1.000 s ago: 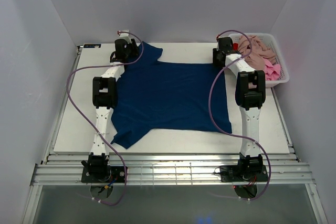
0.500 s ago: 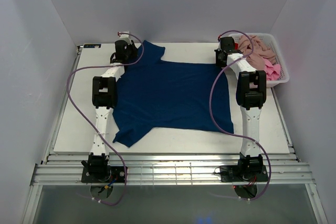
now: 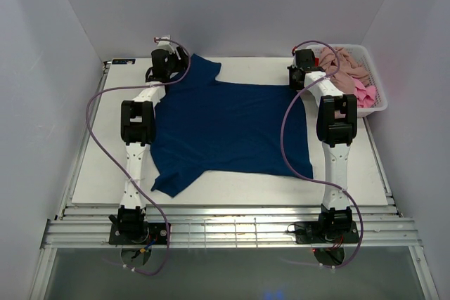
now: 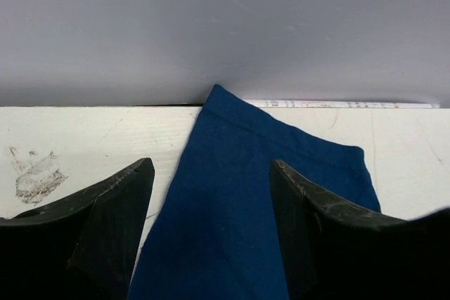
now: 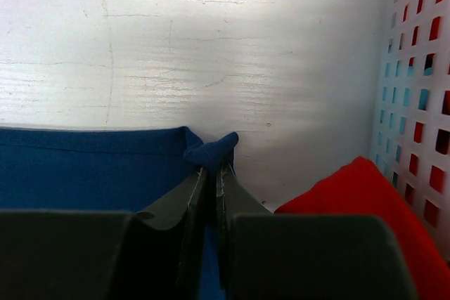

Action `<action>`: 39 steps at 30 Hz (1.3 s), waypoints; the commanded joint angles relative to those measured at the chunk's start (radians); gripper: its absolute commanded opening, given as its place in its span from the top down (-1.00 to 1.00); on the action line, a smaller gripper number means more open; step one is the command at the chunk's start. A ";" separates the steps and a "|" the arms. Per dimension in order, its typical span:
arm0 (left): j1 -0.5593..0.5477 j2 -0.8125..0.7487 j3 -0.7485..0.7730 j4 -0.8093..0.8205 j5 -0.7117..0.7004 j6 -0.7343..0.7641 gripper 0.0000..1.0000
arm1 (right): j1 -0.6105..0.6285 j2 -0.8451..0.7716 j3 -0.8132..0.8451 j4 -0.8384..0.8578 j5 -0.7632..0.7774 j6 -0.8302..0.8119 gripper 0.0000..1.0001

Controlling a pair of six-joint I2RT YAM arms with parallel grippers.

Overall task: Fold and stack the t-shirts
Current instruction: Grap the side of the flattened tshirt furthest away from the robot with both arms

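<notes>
My right pincer (image 5: 213, 168) is clamping tight on a little nub of the navy t-shirt (image 5: 84, 166). It's pinching the far right corner, so a bit of cloth is poking out past the fingertips. Some red cloth (image 5: 358, 201) is showing just right of that pinch, beside the white slotted basket (image 5: 422, 68). I can't tell if the two are touching.

My left pincer (image 4: 211, 173) is standing wide open and gripping nothing. The navy sleeve is running between its two fingers toward the table's far edge.

From above, the navy t-shirt is lying spread flat on the white table (image 3: 98, 159) between my two arms, with a pincer at each far corner. The basket is sitting at the far right, holding a dusty pink-beige tee (image 3: 344, 64) and a bright pink tee (image 3: 363, 95).
</notes>
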State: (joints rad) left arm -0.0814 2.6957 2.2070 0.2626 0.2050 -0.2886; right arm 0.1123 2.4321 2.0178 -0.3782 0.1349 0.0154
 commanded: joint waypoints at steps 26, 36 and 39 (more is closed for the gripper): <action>-0.023 0.029 0.109 -0.120 0.001 0.017 -0.36 | -0.003 -0.018 -0.070 -0.041 -0.024 -0.006 0.78; -0.027 0.036 0.083 -0.126 -0.021 0.040 -0.34 | -0.003 -0.018 -0.074 -0.042 -0.023 -0.011 0.78; -0.027 0.039 0.080 -0.126 -0.019 0.040 -0.34 | -0.003 -0.018 -0.073 -0.041 -0.024 -0.011 0.78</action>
State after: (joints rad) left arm -0.1028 2.7453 2.2864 0.1349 0.1932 -0.2623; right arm 0.1123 2.4165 1.9804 -0.3431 0.1268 0.0154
